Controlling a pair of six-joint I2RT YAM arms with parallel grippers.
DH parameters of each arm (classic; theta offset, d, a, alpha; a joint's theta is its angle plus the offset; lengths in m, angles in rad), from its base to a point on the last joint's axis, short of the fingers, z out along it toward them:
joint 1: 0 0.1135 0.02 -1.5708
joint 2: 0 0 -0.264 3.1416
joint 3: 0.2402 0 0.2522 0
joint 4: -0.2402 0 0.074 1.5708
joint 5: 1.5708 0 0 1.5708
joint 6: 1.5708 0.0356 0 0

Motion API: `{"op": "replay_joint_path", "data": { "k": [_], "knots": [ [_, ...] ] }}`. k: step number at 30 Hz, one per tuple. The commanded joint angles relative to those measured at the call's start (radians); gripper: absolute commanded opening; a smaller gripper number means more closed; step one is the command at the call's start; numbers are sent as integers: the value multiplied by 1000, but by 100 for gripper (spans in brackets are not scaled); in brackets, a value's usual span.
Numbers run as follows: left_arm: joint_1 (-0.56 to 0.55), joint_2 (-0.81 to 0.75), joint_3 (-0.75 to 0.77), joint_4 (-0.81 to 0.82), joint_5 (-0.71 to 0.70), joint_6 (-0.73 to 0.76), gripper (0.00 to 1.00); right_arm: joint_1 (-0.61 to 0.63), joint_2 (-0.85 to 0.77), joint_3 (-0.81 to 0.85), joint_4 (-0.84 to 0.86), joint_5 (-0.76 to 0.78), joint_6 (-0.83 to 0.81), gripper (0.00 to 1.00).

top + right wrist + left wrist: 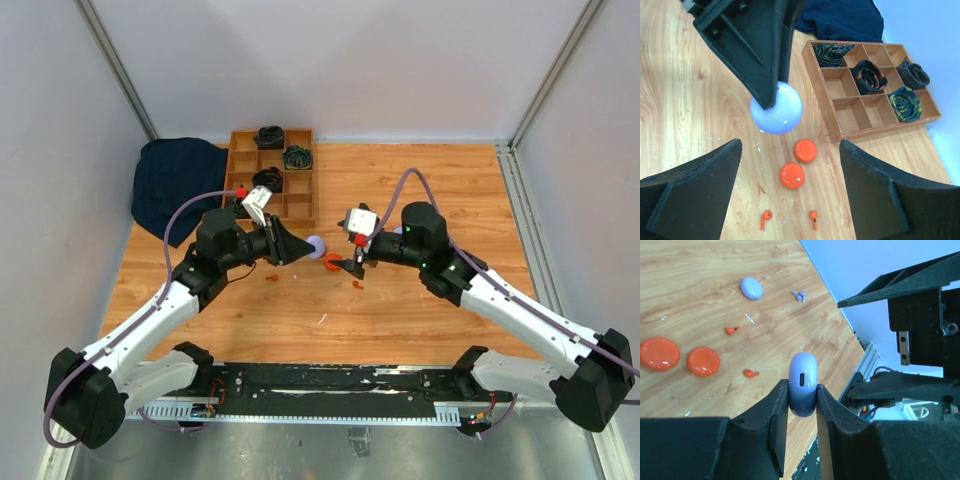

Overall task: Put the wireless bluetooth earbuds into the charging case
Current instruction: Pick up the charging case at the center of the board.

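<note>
My left gripper (802,388) is shut on a rounded lilac charging case (802,369) and holds it on edge above the table, its charging port facing the camera. The case also shows in the top view (316,246) and the right wrist view (776,107). My right gripper (790,145) is open and empty, hovering just right of the case (345,265). Below it lie two orange earbuds (765,218) (813,218). The left wrist view shows them too (731,330) (751,373), plus pale lilac earbuds (799,294) farther off.
Two coin-like orange discs (805,150) (792,175) lie beneath the right gripper. A lilac disc (751,288) lies on the wood. A wooden compartment tray (297,205) with rolled dark items stands behind, and a dark blue cloth (175,180) is at the back left.
</note>
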Motion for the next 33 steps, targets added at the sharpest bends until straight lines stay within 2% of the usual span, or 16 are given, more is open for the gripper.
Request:
{"op": "replay_joint_path", "data": {
  "k": [1,7,13,20,22,27,33],
  "knots": [
    [-6,-70,-49,170,-78,-41,10,-71,-44,-64,180,-145,274,80],
    [-6,-132,-105,297,-138,-106,10,-87,-26,-119,370,-181,508,77],
    [-6,-135,-112,323,-142,-169,10,-87,-24,-151,416,-155,483,76],
    [-6,-123,-151,406,-142,-259,8,-86,45,-157,570,-161,643,73],
    [-6,-124,-150,406,-152,-288,6,-86,46,-166,575,-159,610,72],
    [-6,-99,-138,359,-167,-399,3,-76,6,-188,482,-113,354,74],
    [-6,-40,-81,221,-145,-433,0,-19,-38,-164,318,-45,58,84]
  ]
}}
